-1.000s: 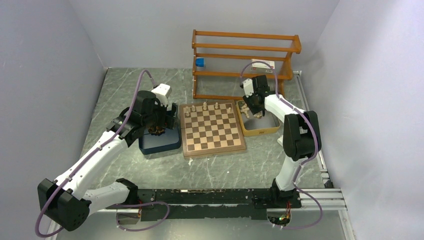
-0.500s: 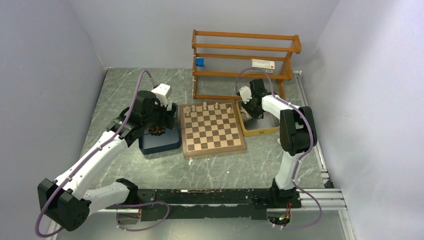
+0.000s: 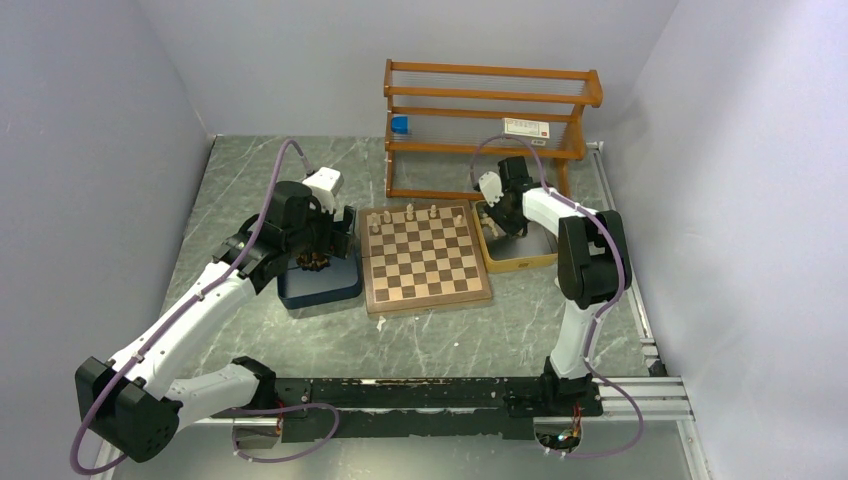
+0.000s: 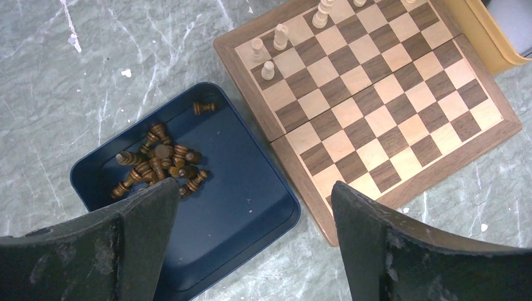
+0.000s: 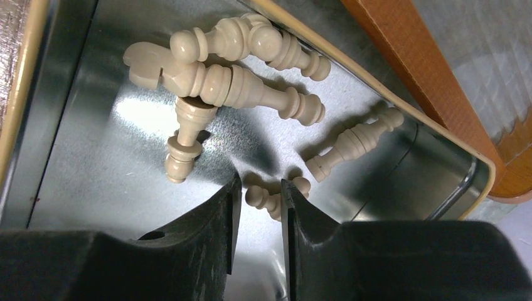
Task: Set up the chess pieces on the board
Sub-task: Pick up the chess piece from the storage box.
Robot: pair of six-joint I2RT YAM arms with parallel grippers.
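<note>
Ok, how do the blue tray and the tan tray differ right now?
The blue tray sits left of the board with dark brown pieces heaped together; the tan tray sits right of it with cream pieces. The blue tray's floor is matt blue, the tan tray's shiny metal. The left gripper hovers wide open over the blue tray; the right gripper is down in the tan tray, straddling one small piece. Both hold toppled pieces.

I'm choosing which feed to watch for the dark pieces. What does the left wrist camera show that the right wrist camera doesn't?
Only left wrist: the blue tray holding dark pieces, and the squares of the board with standing pale pieces. Only right wrist: lying pale pieces, the wooden rack. Both: the rim of the tan tray.
</note>
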